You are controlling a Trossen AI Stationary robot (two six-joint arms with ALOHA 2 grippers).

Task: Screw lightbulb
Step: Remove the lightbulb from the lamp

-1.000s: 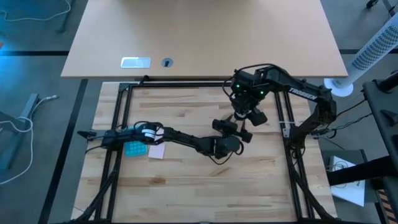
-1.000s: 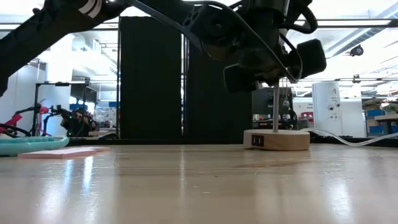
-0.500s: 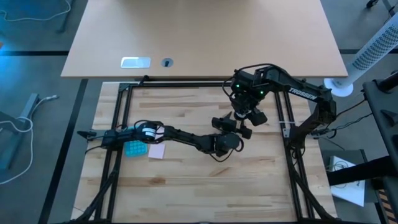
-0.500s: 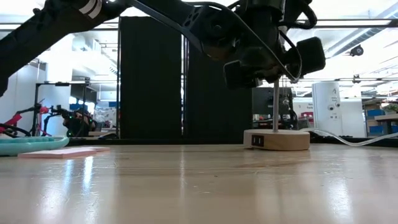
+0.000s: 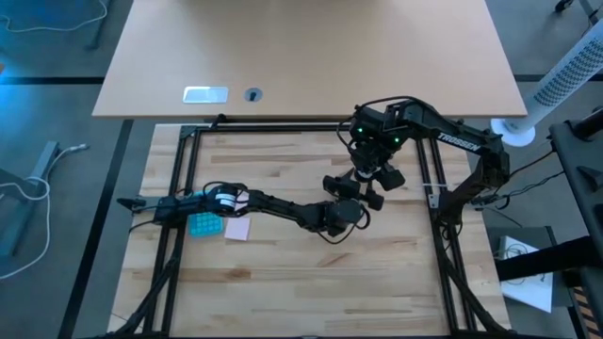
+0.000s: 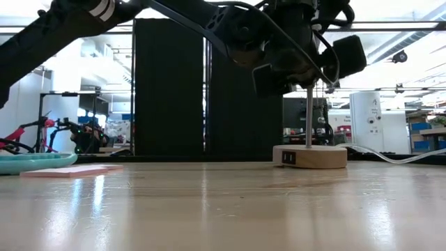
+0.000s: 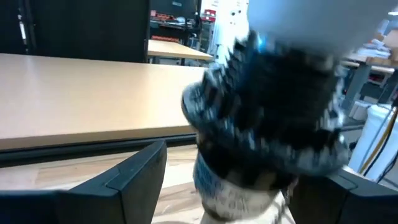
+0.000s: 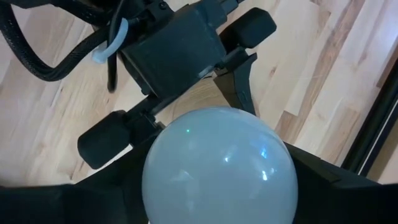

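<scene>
The white lightbulb point(image 8: 217, 168) fills the right wrist view, its round top toward the camera. My right gripper point(image 5: 369, 168) hangs over it, pointing down, and is shut on it. Below stands the lamp: a round wooden disc point(image 6: 310, 156) on the table with a thin rod point(image 6: 307, 118) rising into the grippers. The socket under the bulb shows, blurred, in the left wrist view. My left gripper point(image 5: 355, 190) reaches in level from the table's left, open. Its two fingers point(image 8: 239, 81) stand wide apart on either side, just below the bulb. In the left wrist view a blurred dark mass point(image 7: 267, 118) lies between them. My right gripper pinches the bulb's round glass part point(image 8: 155, 180) between its two fingers point(image 8: 93, 199), one on each side. The fingers come from above, pointing down. The bulb stands upright over the lamp's disc; its screw base is hidden beneath the glass.
A teal dish point(image 5: 203, 224) and a pink pad point(image 5: 237, 229) lie at the table's left, beside the left arm. Black frame rails point(image 5: 435, 202) run along the table's edges. A pale desk point(image 5: 311, 56) stands beyond the far edge.
My left gripper has moved a little toward the table's far edge and slightly up, closer under my right gripper. My right gripper and the lamp have stayed in place.
</scene>
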